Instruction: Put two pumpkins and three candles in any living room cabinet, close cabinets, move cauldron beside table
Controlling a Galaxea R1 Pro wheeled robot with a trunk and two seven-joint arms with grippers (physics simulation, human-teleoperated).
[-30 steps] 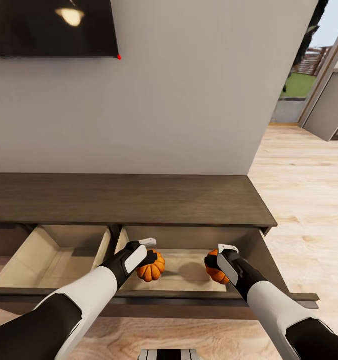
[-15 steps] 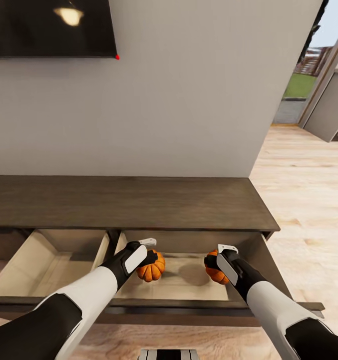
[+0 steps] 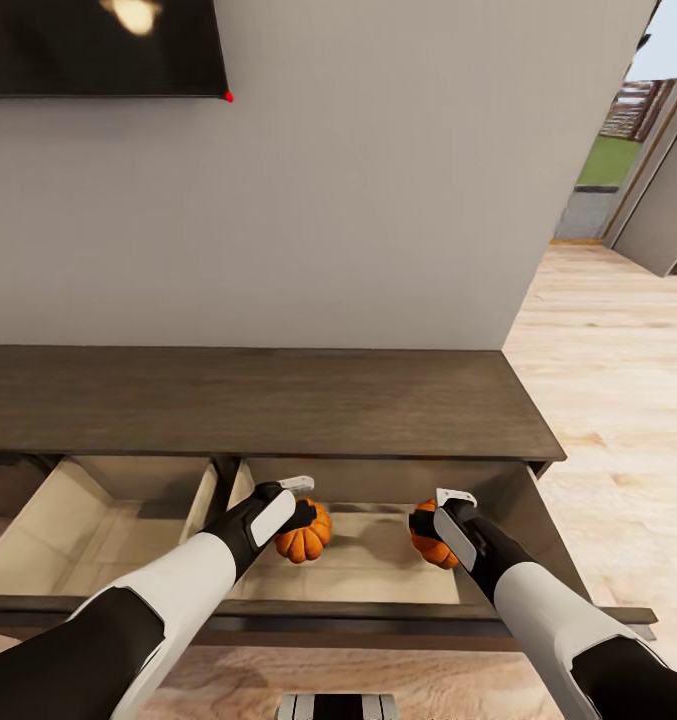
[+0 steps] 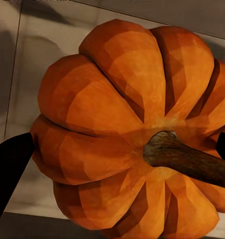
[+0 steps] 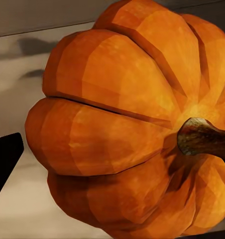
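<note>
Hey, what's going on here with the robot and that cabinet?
The robot stands at a long dark wooden cabinet below a wall TV, with two of its pale-lined drawers pulled open. Each arm holds a small orange pumpkin over the right-hand open drawer: the left gripper has the left pumpkin, and the right gripper has the right pumpkin. Both wrist views show a pumpkin close up between dark jaws. The pumpkins look held above the drawer floor, not yet let go. The left-hand open drawer looks bare.

The head view has been shifted slightly; the cabinet [image 3: 278, 400] is framed a little lower and nearer.
</note>
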